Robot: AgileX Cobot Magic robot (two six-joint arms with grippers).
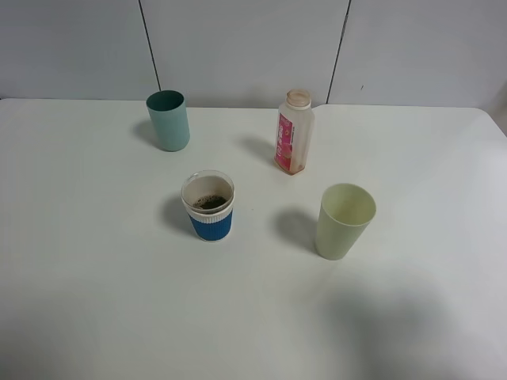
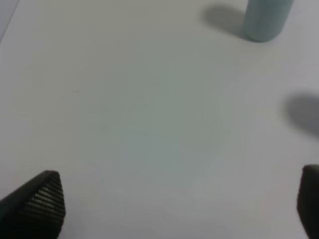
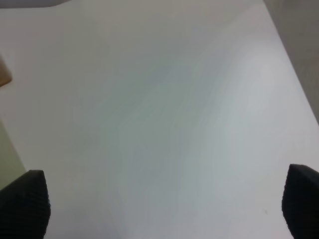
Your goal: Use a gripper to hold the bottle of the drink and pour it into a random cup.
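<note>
Both arms are out of the overhead view; we only see them from the wrist cameras. The left gripper (image 2: 179,204) has its jaws spread wide over bare bench (image 1: 95,301), holding nothing. The right gripper (image 3: 164,204) is likewise spread and empty, with the pale green cup (image 1: 345,220) just at the edge of its view.

The bottle (image 1: 294,131) stands upright and capless toward the back of the bench, free of both grippers, well apart from the cups. It looks nearly empty, only a brownish tint low down; hard to tell for sure. The blue-sleeved cup (image 1: 208,205) sits near the middle and already holds dark drink (image 1: 210,203) in the bottom. The teal tumbler (image 1: 169,119) at back left shows nothing inside that we can make out, and the pale green cup at front right looks empty.

We judge the pour is done and the arms are backed off. If another grab is needed: come in level at the bottle's labelled body, jaws either side, close gently since thin plastic will squash, keep it upright until over a cup.
</note>
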